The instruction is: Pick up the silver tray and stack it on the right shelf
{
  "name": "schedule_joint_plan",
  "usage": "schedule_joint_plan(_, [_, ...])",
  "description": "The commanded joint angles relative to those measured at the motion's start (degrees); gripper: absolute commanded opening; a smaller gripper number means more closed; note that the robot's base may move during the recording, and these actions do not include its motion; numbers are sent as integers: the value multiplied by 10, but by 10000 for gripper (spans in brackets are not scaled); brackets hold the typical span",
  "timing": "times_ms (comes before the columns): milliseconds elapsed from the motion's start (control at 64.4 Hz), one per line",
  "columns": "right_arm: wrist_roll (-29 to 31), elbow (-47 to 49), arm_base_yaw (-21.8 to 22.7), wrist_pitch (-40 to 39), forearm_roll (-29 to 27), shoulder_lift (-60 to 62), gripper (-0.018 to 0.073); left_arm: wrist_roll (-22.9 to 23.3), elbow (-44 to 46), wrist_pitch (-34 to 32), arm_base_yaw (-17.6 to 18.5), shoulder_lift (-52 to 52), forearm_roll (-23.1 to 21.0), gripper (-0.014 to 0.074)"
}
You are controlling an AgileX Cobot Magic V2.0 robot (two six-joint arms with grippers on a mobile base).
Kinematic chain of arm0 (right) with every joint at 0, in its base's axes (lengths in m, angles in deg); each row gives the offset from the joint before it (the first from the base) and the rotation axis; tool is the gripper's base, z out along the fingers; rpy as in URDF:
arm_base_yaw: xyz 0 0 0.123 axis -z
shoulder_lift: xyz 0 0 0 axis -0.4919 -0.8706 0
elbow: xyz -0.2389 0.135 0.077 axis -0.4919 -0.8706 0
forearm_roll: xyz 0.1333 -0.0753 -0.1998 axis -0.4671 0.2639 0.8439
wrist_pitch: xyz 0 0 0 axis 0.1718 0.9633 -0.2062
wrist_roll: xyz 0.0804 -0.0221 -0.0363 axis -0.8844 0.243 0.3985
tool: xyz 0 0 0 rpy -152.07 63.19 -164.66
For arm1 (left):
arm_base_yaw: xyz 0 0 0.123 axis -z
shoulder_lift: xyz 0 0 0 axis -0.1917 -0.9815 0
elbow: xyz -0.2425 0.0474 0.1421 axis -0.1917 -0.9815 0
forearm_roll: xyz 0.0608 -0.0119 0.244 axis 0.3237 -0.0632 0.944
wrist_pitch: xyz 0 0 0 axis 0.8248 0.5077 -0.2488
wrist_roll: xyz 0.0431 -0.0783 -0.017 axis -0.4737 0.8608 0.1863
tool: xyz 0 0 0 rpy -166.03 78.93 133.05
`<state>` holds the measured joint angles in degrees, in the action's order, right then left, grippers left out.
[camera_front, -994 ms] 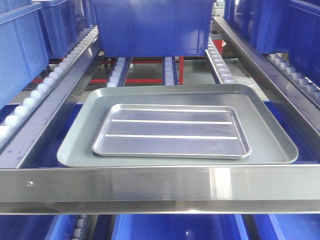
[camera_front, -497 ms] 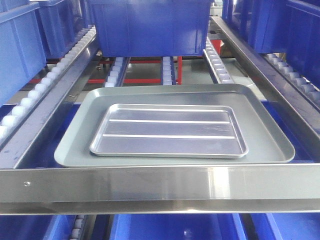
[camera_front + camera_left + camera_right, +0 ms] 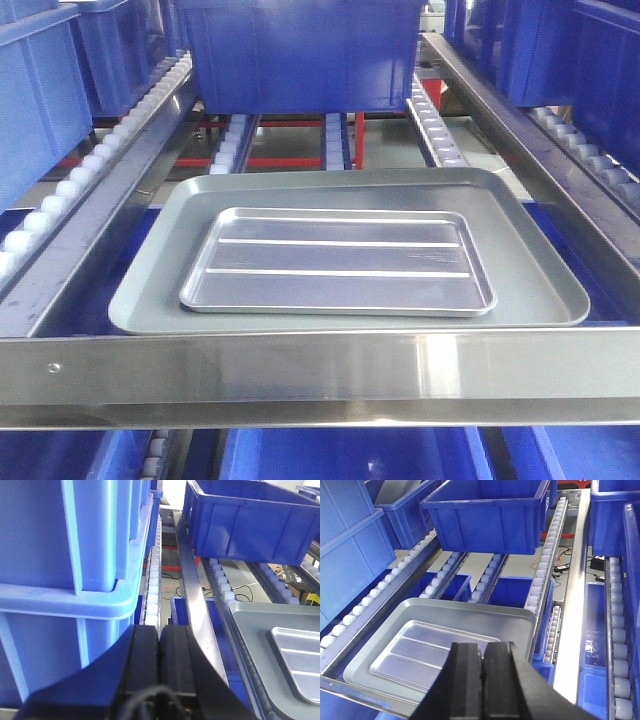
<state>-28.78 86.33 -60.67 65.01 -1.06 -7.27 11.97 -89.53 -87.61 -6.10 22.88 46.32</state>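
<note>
The silver tray (image 3: 337,262), shiny with two raised ridges, lies flat inside a larger matte grey tray (image 3: 530,270) on the right shelf, behind its shiny front rail (image 3: 320,365). Neither gripper appears in the front view. My right gripper (image 3: 482,650) is shut on nothing and hovers in front of the shelf, short of the trays. My left gripper (image 3: 159,632) is also shut and empty. It sits off to the left beside a steel side rail (image 3: 192,595), with the silver tray (image 3: 300,662) at the far right edge of its view.
A blue bin (image 3: 300,55) sits on the roller lanes just behind the trays. Stacked blue bins (image 3: 65,555) stand close on the left, and more (image 3: 590,70) fill the neighbouring lane on the right. White roller tracks (image 3: 542,565) flank the trays.
The whole scene slid slightly left in the front view between one second and half a second ago, then held still. The trays have not moved on the shelf.
</note>
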Motion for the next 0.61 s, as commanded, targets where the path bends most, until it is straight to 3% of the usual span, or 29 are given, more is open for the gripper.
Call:
schedule_joint_plan(0, [5,15,0,-46,17,-6,56,0,-11,-55,-1,8,2,-100])
schedule_joint_plan(233, [29,8,6,-57,-15,-6,56,0,-11,-55,-1,8,2,-100])
schedule_joint_plan(311, [126,-6,28,-77,-86,-6,56,0,-11,-55,-1,8,2,-100])
schedule_joint_plan(388, [270,-30,71,-120,-207,-6,56,0,-11,-55,-1,8,2,-100])
schedule_joint_plan(451, [350,-55,113,-160,-273,-6,56,0,-11,-55,-1,8,2,-100])
schedule_joint_plan(590, [364,-122,213,-221,-284,18,56,0,-11,-55,-1,8,2,-100])
